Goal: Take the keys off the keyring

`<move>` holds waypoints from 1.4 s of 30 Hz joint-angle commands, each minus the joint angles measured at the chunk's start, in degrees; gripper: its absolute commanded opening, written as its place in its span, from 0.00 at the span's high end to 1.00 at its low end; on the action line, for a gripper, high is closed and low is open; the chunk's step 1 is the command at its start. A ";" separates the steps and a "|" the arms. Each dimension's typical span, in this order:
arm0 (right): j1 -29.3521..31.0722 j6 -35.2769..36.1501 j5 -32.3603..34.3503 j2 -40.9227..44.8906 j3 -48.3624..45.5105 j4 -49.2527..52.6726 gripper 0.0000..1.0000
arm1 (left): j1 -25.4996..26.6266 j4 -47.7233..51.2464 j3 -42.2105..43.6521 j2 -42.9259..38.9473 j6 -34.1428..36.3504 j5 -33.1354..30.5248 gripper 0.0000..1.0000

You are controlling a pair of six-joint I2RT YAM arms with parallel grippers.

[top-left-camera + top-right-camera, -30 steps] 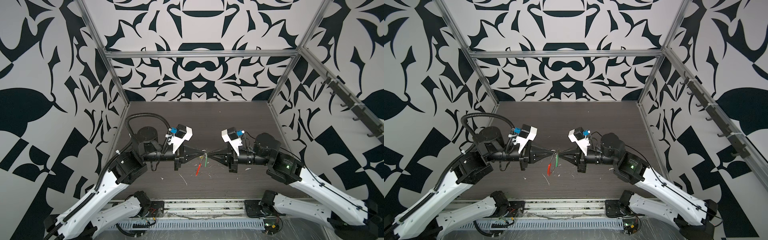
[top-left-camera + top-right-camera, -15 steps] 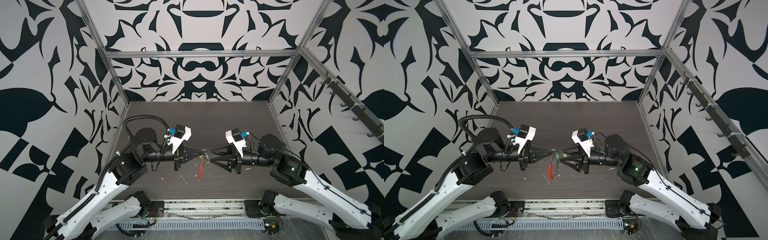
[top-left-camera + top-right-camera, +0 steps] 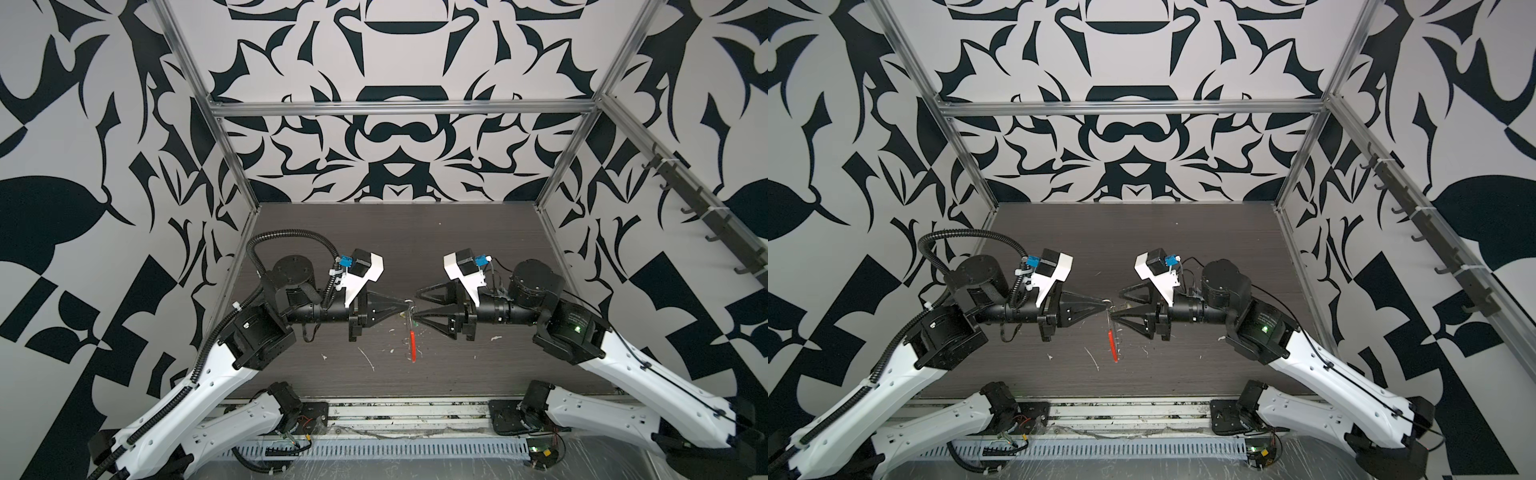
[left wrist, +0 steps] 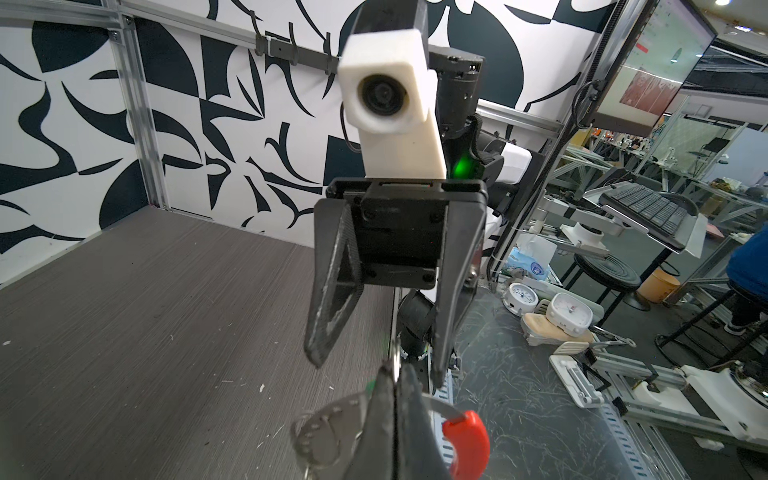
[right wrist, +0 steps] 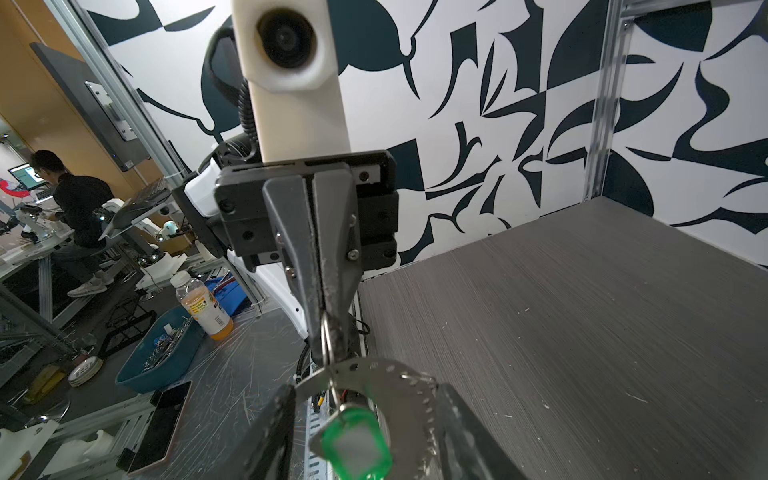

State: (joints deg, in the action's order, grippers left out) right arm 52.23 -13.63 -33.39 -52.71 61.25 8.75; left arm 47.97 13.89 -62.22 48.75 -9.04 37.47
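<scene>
Left claw (image 3: 405,306) is clamped tight on the keyring (image 3: 412,341), pinching the thin hoop near its top so that the red segment hangs straight down above the table (image 3: 478,232); right claw (image 3: 417,304) faces it nose to nose with its jaws parted, gripping nothing.

In the right wrist view the green tag (image 5: 356,441) dangles from the hoop between the right claw's spread fingers (image 5: 270,432), apparently touching neither; its small silver ring (image 5: 324,338) runs up beside the left claw's tips; the yellow tag I cannot find in any view.

What could go wrong, as I judge it: a hard sideways pull could drag the hoop out of the left pinch and drop the whole bunch onto the table; closing on the tag's body instead of its ring would only tow the hoop along; the ring is fine wire and could slip off the fingertips or twist and jam.

Both forearms lie nearly level, reaching inward from opposite sides; wrists are straight; the fingers point at each other, tips almost meeting in both top views.
</scene>
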 commanded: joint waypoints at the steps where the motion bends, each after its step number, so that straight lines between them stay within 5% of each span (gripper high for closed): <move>1: 0.15 -0.93 -1.92 -0.44 2.99 -4.36 0.48 | -0.02 -2.11 -0.30 -0.15 -0.30 0.94 1.00; 8: 0.08 -2.03 -2.39 -0.63 3.30 -5.29 0.75 | 0.02 -2.18 -0.03 -0.15 -0.30 -0.50 1.00; 19: 0.09 -3.28 -2.08 -0.95 2.82 -6.48 1.00 | 0.02 -2.38 -0.06 -0.15 -0.65 -1.70 1.00; 23: 0.10 -2.72 -1.09 -0.56 3.09 -4.74 1.00 | 0.00 -0.75 -0.52 -0.45 -1.06 -3.40 1.00; 26: 0.09 -1.73 -0.77 -0.30 3.96 -2.36 1.00 | -0.06 1.17 -0.73 -1.56 -0.85 -4.41 0.75; 29: 0.02 -0.11 -0.89 -0.79 5.73 1.92 1.00 | -0.06 4.05 -1.04 -3.29 0.46 -6.87 0.64; 42: -0.02 7.66 -4.16 -5.82 15.59 18.47 1.00 | -0.02 17.17 -8.96 1.74 5.30 -3.70 0.59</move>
State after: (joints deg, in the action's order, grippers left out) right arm 52.23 -9.04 -35.83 -57.80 72.97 23.68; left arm 47.97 26.13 -69.01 49.12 -5.48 31.62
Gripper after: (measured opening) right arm 0.044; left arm 0.407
